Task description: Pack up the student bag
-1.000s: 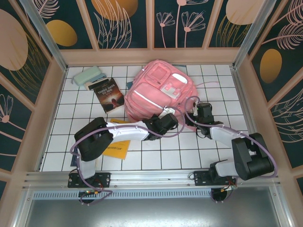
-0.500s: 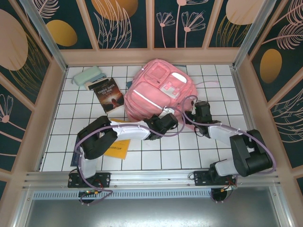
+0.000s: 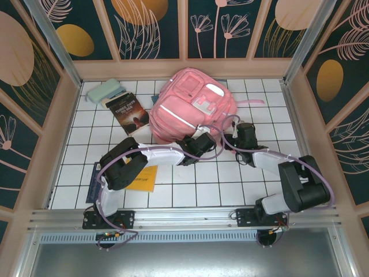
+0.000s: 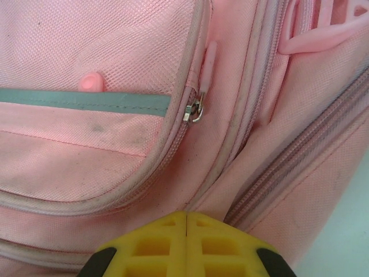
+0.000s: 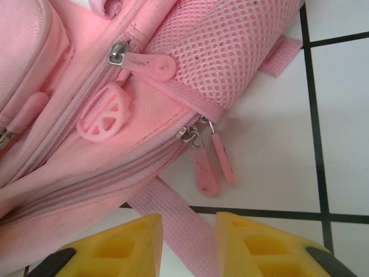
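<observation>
The student bag [image 3: 193, 107], a big pink backpack, lies front-up at the middle back of the tiled table. My left gripper [image 3: 200, 144] is at its near edge. In the left wrist view its yellow fingertips [image 4: 186, 222] are shut together, with nothing showing between them, right against the bag's fabric [image 4: 115, 156] below a front-pocket zip slider [image 4: 195, 109]. My right gripper [image 3: 235, 137] is at the bag's near right corner. Its fingers [image 5: 189, 231] stand apart with a pink webbing strap [image 5: 173, 213] running flat between them, below two pink zip pulls [image 5: 210, 167] and the mesh side pocket [image 5: 230, 46].
A dark-covered book [image 3: 128, 112] and a pale green case [image 3: 105, 91] lie at the back left. An orange book [image 3: 143, 178] lies under my left arm, with a dark blue item [image 3: 92, 184] beside it. Low walls ring the table.
The bag has slid away from the arms and slightly left. Both grippers followed it toward the back, the left arm stretching out further.
</observation>
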